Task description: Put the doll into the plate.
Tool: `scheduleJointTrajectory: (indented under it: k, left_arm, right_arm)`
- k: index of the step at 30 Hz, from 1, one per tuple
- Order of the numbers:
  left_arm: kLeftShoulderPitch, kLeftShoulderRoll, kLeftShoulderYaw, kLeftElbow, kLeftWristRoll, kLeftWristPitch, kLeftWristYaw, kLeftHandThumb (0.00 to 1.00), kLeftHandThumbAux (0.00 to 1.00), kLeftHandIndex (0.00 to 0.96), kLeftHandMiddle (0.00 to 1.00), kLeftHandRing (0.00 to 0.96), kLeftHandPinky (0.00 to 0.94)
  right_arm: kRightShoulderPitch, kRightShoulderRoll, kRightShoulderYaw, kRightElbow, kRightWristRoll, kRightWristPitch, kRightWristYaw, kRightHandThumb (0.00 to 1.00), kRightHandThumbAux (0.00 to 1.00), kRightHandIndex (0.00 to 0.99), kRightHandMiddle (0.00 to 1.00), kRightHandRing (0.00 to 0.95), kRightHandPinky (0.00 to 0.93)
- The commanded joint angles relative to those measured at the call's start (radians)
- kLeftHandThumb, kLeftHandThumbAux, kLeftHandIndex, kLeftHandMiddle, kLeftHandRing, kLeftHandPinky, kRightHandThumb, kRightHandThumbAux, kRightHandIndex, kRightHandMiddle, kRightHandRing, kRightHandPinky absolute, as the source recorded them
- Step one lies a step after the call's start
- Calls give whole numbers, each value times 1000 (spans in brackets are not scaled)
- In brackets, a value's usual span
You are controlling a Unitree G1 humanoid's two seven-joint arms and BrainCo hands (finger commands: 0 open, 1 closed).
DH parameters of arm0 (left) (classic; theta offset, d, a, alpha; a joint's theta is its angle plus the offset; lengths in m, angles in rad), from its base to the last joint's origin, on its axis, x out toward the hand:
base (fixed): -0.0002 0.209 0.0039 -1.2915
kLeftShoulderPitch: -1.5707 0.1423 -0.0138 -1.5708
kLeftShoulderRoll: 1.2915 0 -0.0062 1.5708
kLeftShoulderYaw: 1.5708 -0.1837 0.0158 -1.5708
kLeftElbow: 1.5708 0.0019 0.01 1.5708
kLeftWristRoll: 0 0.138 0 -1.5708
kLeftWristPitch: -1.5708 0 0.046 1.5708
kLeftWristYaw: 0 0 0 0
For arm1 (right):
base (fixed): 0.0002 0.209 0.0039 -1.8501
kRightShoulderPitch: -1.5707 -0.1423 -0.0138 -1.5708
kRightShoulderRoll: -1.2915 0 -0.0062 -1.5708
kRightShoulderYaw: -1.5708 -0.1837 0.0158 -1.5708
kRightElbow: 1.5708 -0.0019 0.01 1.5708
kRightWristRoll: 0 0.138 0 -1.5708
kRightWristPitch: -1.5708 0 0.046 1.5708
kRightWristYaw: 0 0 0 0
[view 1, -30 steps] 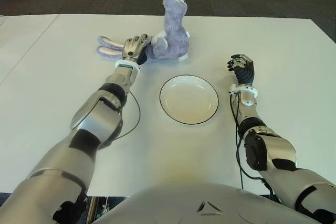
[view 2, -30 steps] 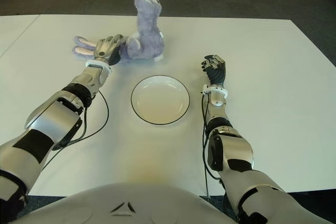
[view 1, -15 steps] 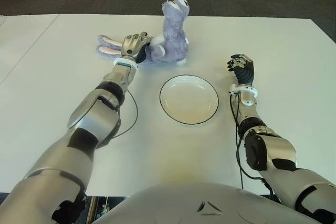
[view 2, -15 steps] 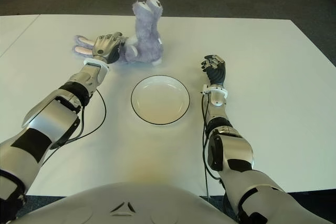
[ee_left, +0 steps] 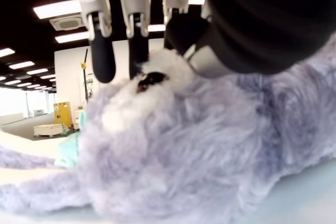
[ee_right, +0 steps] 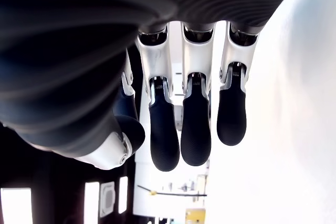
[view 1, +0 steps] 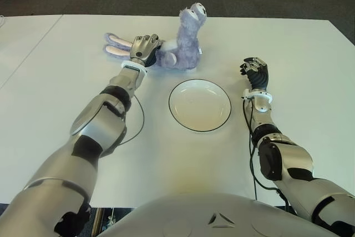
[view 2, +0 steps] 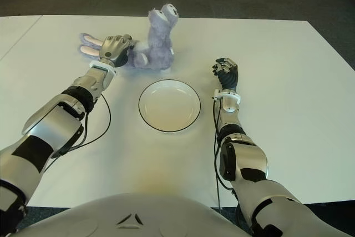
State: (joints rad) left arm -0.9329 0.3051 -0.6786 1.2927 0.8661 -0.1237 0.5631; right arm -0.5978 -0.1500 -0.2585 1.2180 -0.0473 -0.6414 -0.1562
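Note:
The doll (view 1: 180, 48) is a purple plush rabbit at the far middle of the white table (view 1: 299, 59). It lies with its legs raised at the right, and its long pink-lined ears (view 1: 117, 45) trail left on the table. My left hand (view 1: 143, 48) is shut on the doll's left side; in the left wrist view its fingers (ee_left: 102, 51) press into the fur (ee_left: 199, 145). The white plate (view 1: 199, 105) with a dark rim lies empty, nearer to me than the doll. My right hand (view 1: 254, 70) shows to the right of the plate, fingers (ee_right: 194, 124) relaxed and holding nothing.
Dark carpet lies beyond the table's far edge. A seam between two tabletops runs down the far left. A black cable loops beside my left forearm (view 1: 138, 120).
The doll's raised legs have tipped toward the right, its feet now lower and further right. My left hand shifted slightly with it, still gripping. The right arm has not moved.

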Motion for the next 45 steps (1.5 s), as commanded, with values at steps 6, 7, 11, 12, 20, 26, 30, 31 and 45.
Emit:
scheduleJointTrajectory:
  k: [6, 7, 11, 12, 20, 26, 30, 31, 45]
  left_arm:
    - [94, 72, -50, -88, 46, -37, 18, 852, 665, 406, 563, 808, 823]
    - [100, 79, -47, -109, 43, -39, 10, 852, 665, 406, 563, 808, 822]
    - [112, 94, -39, -153, 38, -42, -11, 851, 667, 402, 559, 802, 809]
    - [114, 96, -38, -159, 38, -41, -15, 850, 667, 402, 558, 802, 809]
    - [117, 104, -34, -158, 37, -51, 3, 849, 668, 400, 556, 799, 823]
    - [122, 104, -21, -156, 29, -69, 61, 849, 665, 411, 571, 778, 775]
    - [123, 107, -5, -160, 14, -103, 82, 846, 661, 417, 580, 753, 760]
    - [124, 108, -2, -162, 10, -111, 82, 846, 661, 417, 580, 751, 759]
    - [401, 277, 111, -740, -52, -120, -80, 707, 686, 431, 708, 727, 736]
  right_arm:
    - [227, 80, 14, 136, -15, 89, -4, 687, 728, 425, 563, 566, 544]
    - [227, 81, 13, 136, -14, 91, -2, 687, 728, 425, 563, 566, 545]
    - [225, 81, 11, 137, -12, 97, 4, 687, 728, 424, 568, 574, 537]
    - [225, 81, 11, 137, -12, 97, 5, 687, 728, 424, 568, 575, 537]
    - [224, 81, 10, 137, -11, 96, 6, 684, 730, 423, 558, 562, 524]
    - [223, 81, 9, 137, -10, 96, 5, 685, 729, 424, 557, 563, 539]
    - [223, 81, 10, 137, -11, 95, 3, 684, 730, 423, 562, 570, 530]
    - [224, 81, 11, 137, -12, 95, 3, 684, 730, 423, 562, 570, 527]
    - [231, 81, 13, 137, -15, 86, 3, 686, 729, 424, 572, 582, 564]
